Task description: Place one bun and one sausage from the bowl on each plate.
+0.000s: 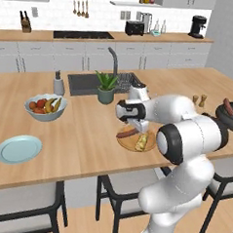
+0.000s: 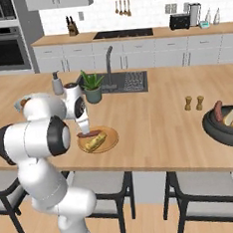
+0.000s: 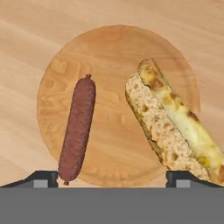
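Claw (image 3: 112,177) spread over plate (image 3: 113,43): sausage (image 3: 78,129), bun (image 3: 175,127).

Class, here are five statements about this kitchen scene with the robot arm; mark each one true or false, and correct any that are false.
1. A sausage and a bun both lie on the wooden plate. True.
2. The gripper is clamped on the sausage. False: its fingers stand wide apart above the plate, holding nothing.
3. The light-blue plate already holds a bun. False: nothing lies on it.
4. The dark bowl holds at least one sausage and one bun. True.
5. On the wooden plate, the sausage lies across the top of the bun. False: they lie side by side with bare plate between them.
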Tool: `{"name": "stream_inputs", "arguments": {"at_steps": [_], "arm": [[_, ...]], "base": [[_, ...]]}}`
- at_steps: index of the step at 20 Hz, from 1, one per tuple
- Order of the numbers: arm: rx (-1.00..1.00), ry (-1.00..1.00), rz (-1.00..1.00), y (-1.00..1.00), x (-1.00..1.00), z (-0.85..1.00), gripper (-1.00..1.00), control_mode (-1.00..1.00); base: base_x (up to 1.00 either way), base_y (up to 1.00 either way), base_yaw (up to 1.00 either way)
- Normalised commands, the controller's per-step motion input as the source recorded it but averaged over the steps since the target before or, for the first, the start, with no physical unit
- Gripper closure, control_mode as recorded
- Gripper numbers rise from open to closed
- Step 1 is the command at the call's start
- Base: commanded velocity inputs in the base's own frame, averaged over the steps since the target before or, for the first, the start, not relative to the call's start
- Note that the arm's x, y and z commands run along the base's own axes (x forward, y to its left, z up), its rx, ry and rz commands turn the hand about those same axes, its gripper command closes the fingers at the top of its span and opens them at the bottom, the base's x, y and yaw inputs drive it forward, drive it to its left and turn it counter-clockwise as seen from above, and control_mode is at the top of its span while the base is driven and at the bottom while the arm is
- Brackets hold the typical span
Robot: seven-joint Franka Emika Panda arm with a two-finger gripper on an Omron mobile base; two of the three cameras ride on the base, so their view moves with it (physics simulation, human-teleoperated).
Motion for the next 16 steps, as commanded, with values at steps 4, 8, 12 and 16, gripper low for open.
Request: {"name": "stream_inputs", "arguments": {"at_steps": [4, 8, 12, 16], "arm": [[-0.12, 0.0, 0.37, -0.26, -0.97, 0.54, -1.0, -1.0], [-0.32, 0.0, 0.5, -0.29, -1.0, 0.49, -1.0, -1.0], [-0.35, 0.0, 0.57, -0.35, -1.0, 0.27, -1.0, -1.0], [-0.25, 0.0, 0.57, -0.32, -1.0, 0.19, -1.0, -1.0]], "base": [[0.0, 0.0, 0.0], [0.0, 0.0, 0.0], [0.0, 0.0, 0.0], [0.0, 0.0, 0.0]]}}
